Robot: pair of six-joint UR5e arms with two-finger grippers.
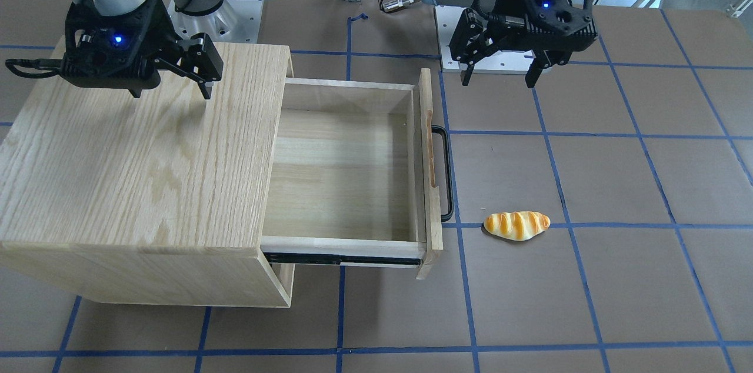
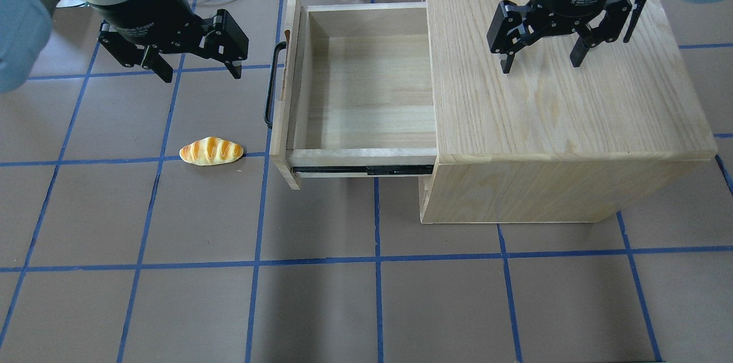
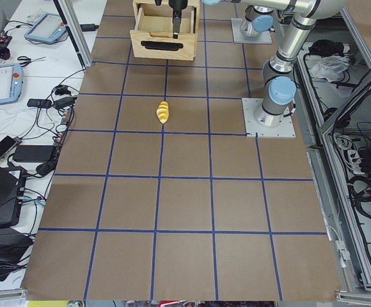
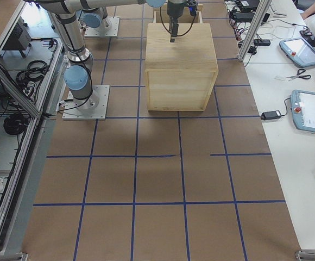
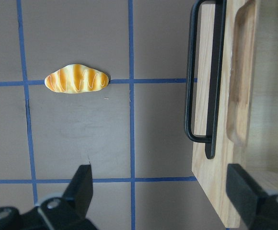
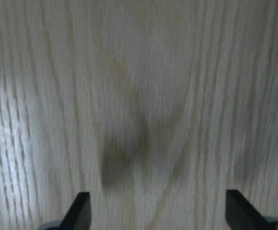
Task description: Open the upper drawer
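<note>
The upper drawer [image 2: 366,94] is pulled far out of the oak cabinet [image 2: 550,122], its pale interior empty; it also shows in the front-facing view [image 1: 347,173]. Its black bar handle [image 2: 275,85] faces the left arm and shows in the left wrist view [image 5: 203,81]. My left gripper [image 2: 197,68] is open and empty, hovering over the table just beside the handle, apart from it. My right gripper [image 2: 541,59] is open and empty above the cabinet top; in the right wrist view its fingertips [image 6: 79,211] frame bare oak grain.
A toy bread roll [image 2: 212,151] lies on the brown table near the drawer's front corner; it also shows in the left wrist view [image 5: 76,81]. A black side rail [image 2: 366,169] shows under the drawer. Blue tape lines grid the table.
</note>
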